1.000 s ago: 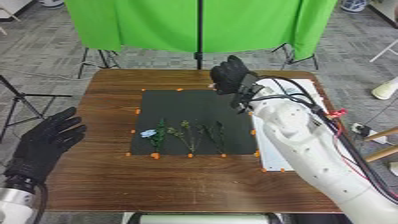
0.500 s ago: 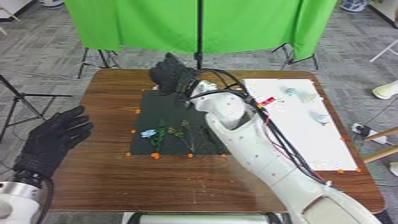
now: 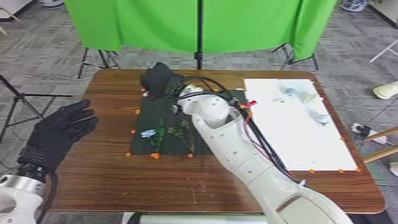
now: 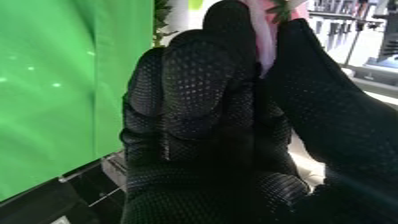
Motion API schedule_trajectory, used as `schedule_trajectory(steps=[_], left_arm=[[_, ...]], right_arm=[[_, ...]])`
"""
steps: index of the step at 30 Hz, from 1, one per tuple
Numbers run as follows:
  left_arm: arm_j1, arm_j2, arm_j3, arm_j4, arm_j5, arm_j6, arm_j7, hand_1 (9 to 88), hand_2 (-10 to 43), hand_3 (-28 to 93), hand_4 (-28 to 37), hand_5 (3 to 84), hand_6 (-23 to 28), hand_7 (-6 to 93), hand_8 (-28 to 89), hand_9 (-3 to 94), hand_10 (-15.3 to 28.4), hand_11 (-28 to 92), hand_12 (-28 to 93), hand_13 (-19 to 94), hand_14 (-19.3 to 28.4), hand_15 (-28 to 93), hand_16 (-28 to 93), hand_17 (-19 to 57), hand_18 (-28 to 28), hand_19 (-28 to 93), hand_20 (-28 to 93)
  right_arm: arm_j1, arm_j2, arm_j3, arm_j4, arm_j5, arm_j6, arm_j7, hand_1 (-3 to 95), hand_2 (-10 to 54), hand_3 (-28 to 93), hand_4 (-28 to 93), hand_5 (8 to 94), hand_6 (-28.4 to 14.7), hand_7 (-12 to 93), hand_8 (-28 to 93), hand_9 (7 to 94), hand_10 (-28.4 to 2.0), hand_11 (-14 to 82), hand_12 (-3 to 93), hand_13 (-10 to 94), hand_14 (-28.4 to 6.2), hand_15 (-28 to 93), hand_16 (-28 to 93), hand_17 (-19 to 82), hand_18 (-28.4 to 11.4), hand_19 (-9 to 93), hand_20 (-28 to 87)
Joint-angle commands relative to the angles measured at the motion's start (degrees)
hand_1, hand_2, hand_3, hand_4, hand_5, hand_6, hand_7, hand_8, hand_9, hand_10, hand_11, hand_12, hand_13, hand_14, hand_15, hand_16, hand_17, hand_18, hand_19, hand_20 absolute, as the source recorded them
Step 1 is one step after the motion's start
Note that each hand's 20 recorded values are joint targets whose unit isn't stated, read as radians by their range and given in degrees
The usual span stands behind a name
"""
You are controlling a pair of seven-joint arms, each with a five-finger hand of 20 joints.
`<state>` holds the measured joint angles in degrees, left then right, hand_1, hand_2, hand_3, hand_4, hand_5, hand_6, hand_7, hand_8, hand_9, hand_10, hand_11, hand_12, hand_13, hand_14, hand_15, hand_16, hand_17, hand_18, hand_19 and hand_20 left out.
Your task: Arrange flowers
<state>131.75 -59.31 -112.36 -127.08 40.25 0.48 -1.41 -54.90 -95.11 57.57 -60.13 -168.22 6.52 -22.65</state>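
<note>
Right hand (image 3: 158, 82) has swung left—now at the black mat's (image 3: 147, 114) far left corner. Brown table (image 3: 99, 180), green curtain (image 3: 147, 25) beyond. Right thumb and fingers pinch a pink flower (image 4: 262, 30) between them; blue flower (image 3: 148, 133) lies nearer the robot—apart. Left hand (image 3: 58, 132) loosely spread, left of mat.

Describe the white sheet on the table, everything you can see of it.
The white sheet is a plain, smooth-looking rectangle, perhaps paper or thin board, lying flat on the right side of the brown table, its long sides running away from the robot. Small pale blue pieces lie on its right half, towards the far end. Orange marks sit along its near edge. The right arm hides part of its left edge; whether they touch, I can't tell.
</note>
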Motion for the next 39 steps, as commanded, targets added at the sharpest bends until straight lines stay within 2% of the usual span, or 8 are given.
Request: schedule_trajectory(steps=[1, 5, 8, 12, 20, 22, 31, 39], left_arm=[[-0.4, 0.78, 0.99, 0.75, -0.15, 0.17, 0.01, 25.4, 3.4, 71, -28.3, 36.1, 4.5, 25.2, -13, 28.9, 13.1, 34, 14, 22, 14.8, 50, -5, -8.2, 21.0, 50, 6], [-0.9, 1.03, 1.16, 0.85, -0.28, -0.24, 0.06, 25.4, 3.3, 71, -28.3, 36.1, 4.5, 25.2, -13, 28.9, 13.2, 34, 14, 22, 14.8, 50, -5, -8.2, 21.0, 50, 6], [-1.3, 1.35, 1.14, 0.96, -0.34, -0.01, 0.27, 25.5, 3.3, 71, -28.3, 36.0, 4.5, 25.2, -13, 28.9, 13.2, 34, 14, 22, 14.7, 50, -5, -8.2, 21.0, 50, 7], [-2.6, 1.64, 1.50, 1.47, -0.36, -0.79, -0.35, 25.4, 3.3, 71, -28.3, 36.0, 4.5, 25.2, -13, 28.9, 13.1, 34, 14, 22, 14.8, 50, -5, -8.2, 21.0, 50, 6], [-4.4, 1.94, 2.34, 2.17, -0.42, -1.24, -1.21, 25.5, 3.2, 71, -28.3, 36.0, 4.4, 25.0, -13, 28.9, 13.1, 34, 14, 22, 14.8, 50, -5, -8.3, 21.0, 50, 6], [-4.4, 1.96, 2.38, 2.21, -0.51, -1.35, -0.89, 25.5, 3.2, 71, -28.3, 35.9, 4.4, 25.1, -13, 28.9, 13.1, 34, 14, 22, 14.7, 50, -5, -8.3, 21.0, 50, 6], [-5.4, 2.08, 3.12, 2.62, -0.55, -1.84, -1.32, 25.6, 3.2, 71, -28.3, 35.9, 4.4, 25.0, -13, 28.9, 13.1, 34, 14, 22, 14.7, 50, -5, -8.3, 21.0, 50, 6], [-5.8, 2.30, 3.45, 2.85, -0.66, -1.95, -1.32, 25.6, 3.2, 71, -28.3, 35.9, 4.4, 25.1, -13, 28.9, 13.1, 34, 14, 22, 14.8, 50, -5, -8.3, 21.0, 50, 6]], right_arm=[[0.7, -1.3, 1.7, 0.9, -20.5, -0.9, -1.2, 49.0, -9.5, 86, -28, 75.2, 0.7, 48, -17, 88.0, -1.6, 19.1, 48.4, 81, 2.1, 51, 43, 31, -14.7, 75, 41], [0.6, -0.7, 1.9, 1.1, -21.6, -1.6, -0.9, 49.2, -9.5, 85, -28, 75.4, 1.1, 47, -17, 88.0, -1.6, 18.8, 48.4, 80, 2.1, 51, 43, 30, -14.7, 75, 41], [0.4, -0.2, 1.5, 1.5, -21.6, -1.8, -0.4, 49.1, -9.5, 85, -28, 75.4, 1.1, 47, -16, 88.1, -1.7, 18.5, 48.2, 80, 2.0, 51, 43, 30, -14.6, 75, 41], [-0.5, 0.5, 1.4, 1.5, -22.7, -2.3, 0.6, 49.0, -9.5, 85, -28, 74.9, 1.2, 47, -16, 87.8, -1.5, 18.3, 48.5, 80, 1.8, 51, 43, 30, -14.5, 74, 41], [-1.9, 1.6, 1.2, 0.9, -25.6, -4.8, 0.5, 49.0, -9.5, 84, -28, 74.6, 1.7, 47, -16, 87.3, -1.6, 18.4, 48.6, 78, 1.1, 53, 43, 29, -14.4, 74, 41], [-2.2, 1.6, 1.0, 0.8, -25.6, -5.3, 0.5, 49.0, -9.5, 84, -28, 74.5, 1.8, 47, -16, 87.0, -1.6, 18.5, 48.7, 78, 1.0, 53, 43, 29, -14.5, 74, 41], [-4.1, 0.4, 1.9, 0.3, -29.2, -5.4, -0.8, 49.1, -9.5, 84, -28, 74.2, 2.0, 48, -17, 86.7, -1.5, 18.8, 48.5, 76, 0.9, 54, 43, 28, -14.5, 74, 42], [-3.8, 1.1, 0.3, 1.2, -27.9, -3.5, 4.8, 49.1, -9.5, 83, -28, 73.6, 2.2, 48, -16, 86.5, -1.2, 18.9, 48.4, 76, 0.7, 55, 42, 28, -14.5, 74, 42]])
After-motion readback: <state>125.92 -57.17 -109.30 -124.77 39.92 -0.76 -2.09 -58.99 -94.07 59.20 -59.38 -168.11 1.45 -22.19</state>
